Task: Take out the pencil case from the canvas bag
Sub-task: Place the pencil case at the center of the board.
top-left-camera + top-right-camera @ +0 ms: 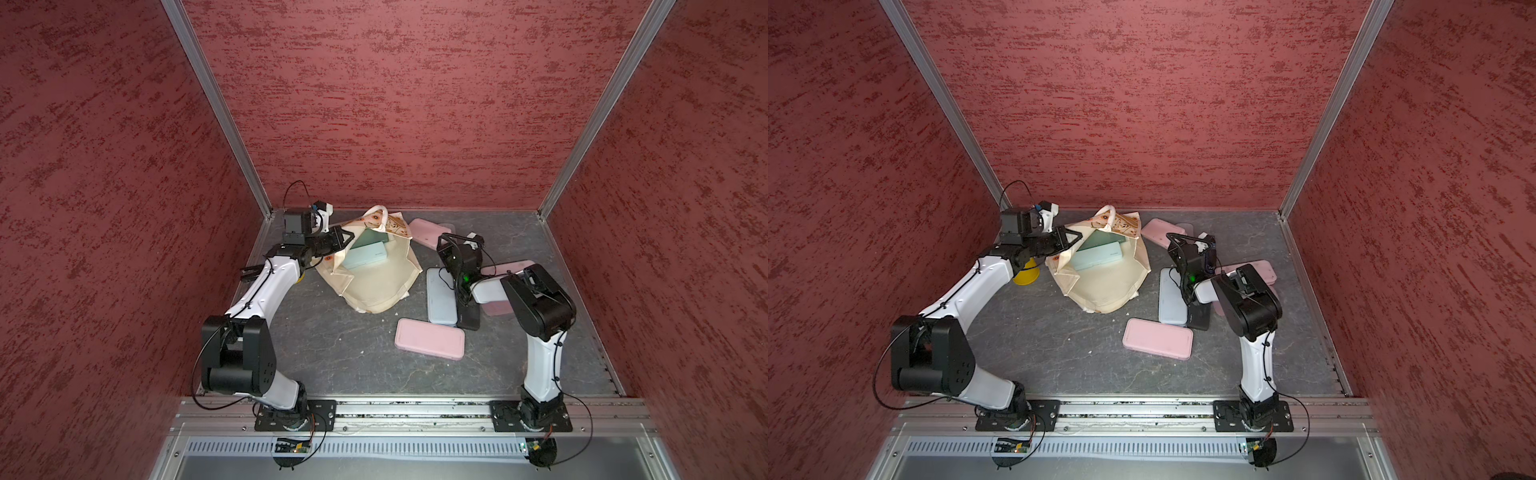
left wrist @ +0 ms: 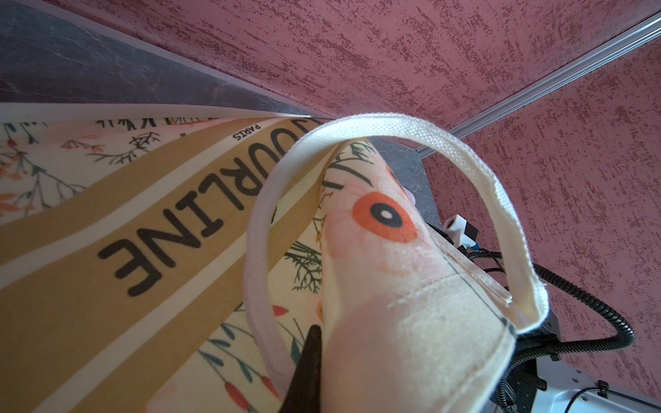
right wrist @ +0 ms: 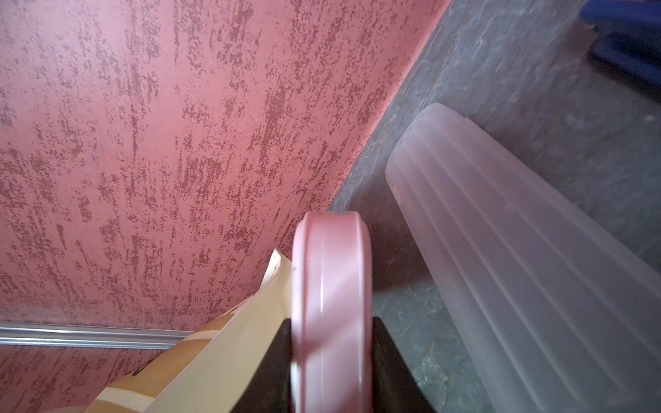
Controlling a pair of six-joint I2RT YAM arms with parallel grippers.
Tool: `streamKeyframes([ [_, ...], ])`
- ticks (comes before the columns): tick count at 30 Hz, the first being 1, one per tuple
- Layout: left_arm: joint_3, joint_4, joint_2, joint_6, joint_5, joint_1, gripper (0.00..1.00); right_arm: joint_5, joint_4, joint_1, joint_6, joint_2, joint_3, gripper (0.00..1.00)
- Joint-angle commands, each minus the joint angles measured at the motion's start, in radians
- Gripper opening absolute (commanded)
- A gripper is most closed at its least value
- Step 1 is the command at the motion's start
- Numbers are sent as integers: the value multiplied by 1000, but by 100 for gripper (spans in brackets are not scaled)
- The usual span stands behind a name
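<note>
Grey table (image 1: 332, 345) w/ red walls on 3 sides. Canvas bag (image 1: 374, 286) lies centre-far, bottom twd far side, mouth gaping twd near side. Its tan stripes & dark lettering fill the left wrist view. White handle (image 1: 376, 212) arches up at the far end.

Inside the mouth: mint pencil case (image 1: 368, 258), w/ a darker green case (image 1: 371, 240) touching it on the far side.

Outside the bag:
- Near pink case (image 1: 430, 338) lies flat, near-centre.
- Pale blue case (image 1: 439, 301) sits right of the bag, w/ a black case (image 1: 469, 320) just beside it, partly under the R arm.
- Another pink case (image 1: 513, 267) is further right, mostly hidden by the arm.
- Far pink pencil case (image 1: 424, 232) is just right of the bag's far corner, frosted case (image 1: 448, 227) just beside it.

Left gripper (image 1: 345, 240) is pressed together on the bag's rim at the left of the mouth, holding the fabric up. Only 1 finger (image 2: 307, 368) shows in the wrist view.

Right gripper (image 3: 331, 320) has its jaws part-spread, pinching the far pink pencil case, seen edge-on btw the fingers. Can't tell if it's off the table.

Yellow item (image 1: 1025, 275) is mostly hidden under the L arm.
</note>
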Motion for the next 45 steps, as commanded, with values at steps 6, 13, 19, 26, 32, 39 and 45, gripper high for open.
streamKeyframes([
  [6,-1,12,-14,-12,11,9,0,-33,-33,18,18,7,17,22],
  [13,-1,10,-15,-11,9,10,0,-64,-20,32,50,-3,-24,26],
  [19,-1,11,-13,-10,10,12,0,-70,6,42,69,-41,-71,38],
  [26,0,11,-15,-12,11,12,0,-122,-2,46,54,-70,-64,43],
  [32,-1,10,-21,-8,10,12,0,-163,-26,56,59,-81,-57,47],
  [39,-1,9,-23,-9,12,13,0,-181,-52,85,79,-125,-76,59],
  [45,-1,8,-26,-9,11,12,0,-211,-81,93,86,-152,-74,61],
])
